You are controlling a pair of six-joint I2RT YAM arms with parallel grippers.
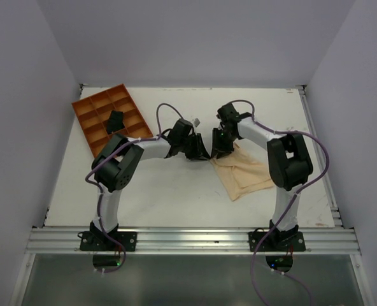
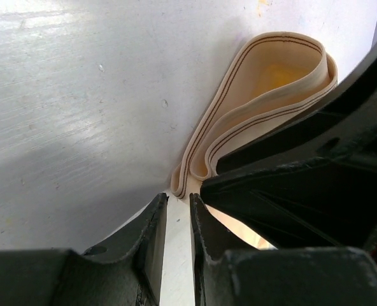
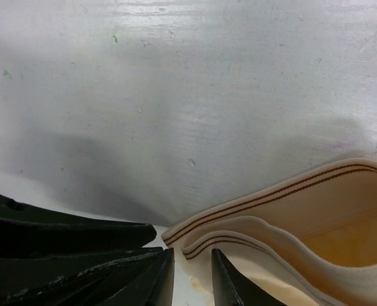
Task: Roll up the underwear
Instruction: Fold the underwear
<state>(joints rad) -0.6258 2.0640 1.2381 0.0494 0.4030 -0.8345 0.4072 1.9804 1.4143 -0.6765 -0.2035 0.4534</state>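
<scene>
The underwear (image 1: pixel 246 171) is pale beige fabric lying flat on the white table, right of centre. Both grippers meet at its left corner. My left gripper (image 1: pixel 200 152) points at it from the left and my right gripper (image 1: pixel 219 148) comes from behind. In the left wrist view, the folded waistband with brown stitch lines (image 2: pixel 265 108) loops up from my left gripper (image 2: pixel 178 197); the jaws stand a narrow gap apart with bare table between them. In the right wrist view the waistband corner (image 3: pixel 290 204) lies between the tips of my right gripper (image 3: pixel 192 255), whose jaws stand apart, not pressing it.
An orange compartment tray (image 1: pixel 93 105) sits at the back left with a small black bundle (image 1: pixel 115 119) in one cell. A metal rail (image 1: pixel 317 146) runs along the table's right edge. The other arm's black fingers (image 2: pixel 303 166) crowd each wrist view.
</scene>
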